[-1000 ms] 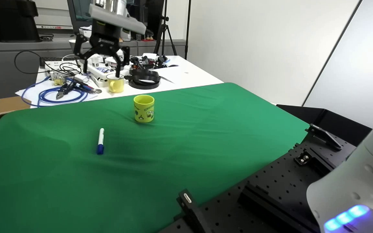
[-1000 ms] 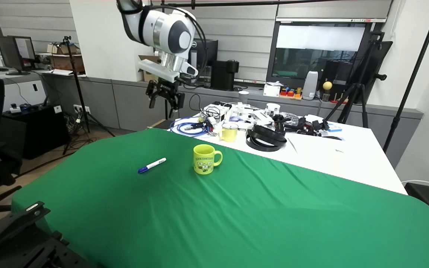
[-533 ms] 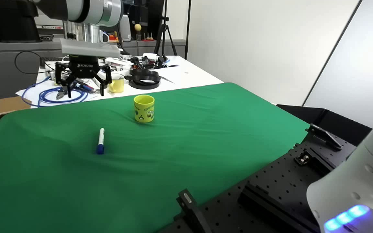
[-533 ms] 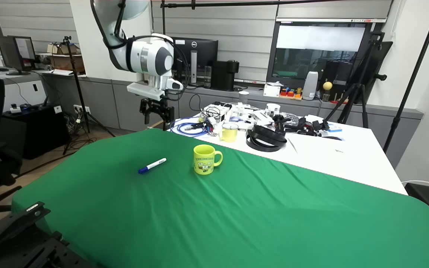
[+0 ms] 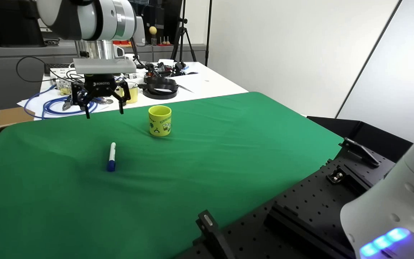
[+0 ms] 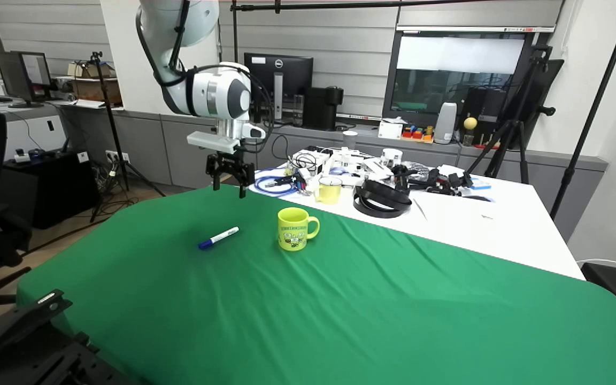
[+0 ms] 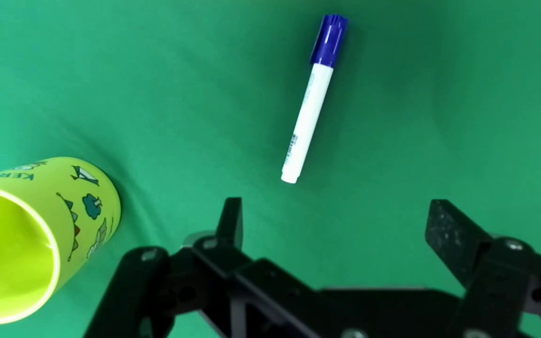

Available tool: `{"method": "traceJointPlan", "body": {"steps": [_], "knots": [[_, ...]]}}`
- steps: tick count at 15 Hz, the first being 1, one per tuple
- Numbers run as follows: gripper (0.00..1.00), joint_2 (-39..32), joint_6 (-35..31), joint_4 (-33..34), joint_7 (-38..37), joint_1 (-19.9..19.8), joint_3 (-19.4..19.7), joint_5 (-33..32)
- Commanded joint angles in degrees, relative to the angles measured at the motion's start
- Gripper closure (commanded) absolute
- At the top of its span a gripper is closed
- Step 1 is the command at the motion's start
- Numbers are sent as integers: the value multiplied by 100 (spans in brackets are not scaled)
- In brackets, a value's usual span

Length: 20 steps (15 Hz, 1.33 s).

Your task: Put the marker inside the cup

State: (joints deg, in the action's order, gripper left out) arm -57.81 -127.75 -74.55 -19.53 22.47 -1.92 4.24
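Observation:
The marker, white with a dark blue cap, lies on the green cloth in both exterior views. In the wrist view the marker lies ahead of the fingertips, cap end farthest away. The yellow-green cup stands upright on the cloth beside the marker, with its handle showing in an exterior view. In the wrist view the cup is at the left, partly cut off, and its visible inside looks empty. My gripper is open and empty above the cloth's far part; its jaws stand wide apart in the wrist view.
Behind the cloth, a white table holds a second, paler yellow cup, a blue cable, black rings and other clutter. A black perforated plate lies along the cloth's near edge.
My gripper has come down and straightened from a tilt, shifting left and then slightly back right in both exterior views. The marker and the cup have not moved.

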Motion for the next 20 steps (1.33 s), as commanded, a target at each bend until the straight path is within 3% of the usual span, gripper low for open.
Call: {"method": "traceJointPlan", "body": {"steps": [1, 6, 20], "knots": [[0, -24, 34, 50, -51, -54, -82, -91], [0, -63, 53, 91, -67, -69, -90, -66], [0, -580, -1368, -267, -360, 57, 11, -67]]}}
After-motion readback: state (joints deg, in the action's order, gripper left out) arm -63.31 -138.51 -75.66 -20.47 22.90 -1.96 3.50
